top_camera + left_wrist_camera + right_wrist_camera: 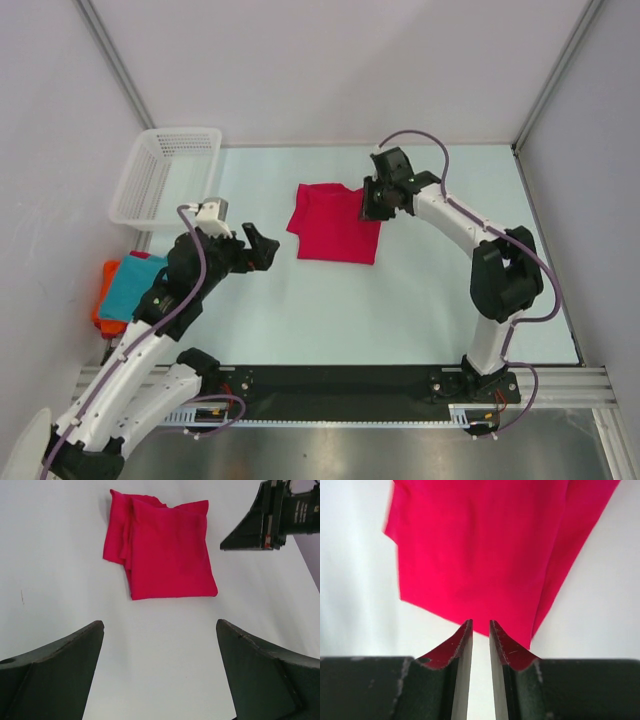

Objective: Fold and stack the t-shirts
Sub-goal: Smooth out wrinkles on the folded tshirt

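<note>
The pale table [420, 300] is carrying everything. The white mesh basket [180, 133] is sitting at its far left corner. The crimson-pink t-shirt [335, 225] is lying folded into a rough square near the table's middle. At the left edge the teal t-shirt [130, 290] is lying on top of the orange t-shirt [103, 300], both partly hidden by the left arm. The left gripper [262, 247] is hovering just left of the crimson-pink t-shirt, claw spread wide and holding nothing. The right gripper [378, 205] is hanging at that shirt's right edge, its fingers standing a narrow slit apart, bare table showing between them.
</note>
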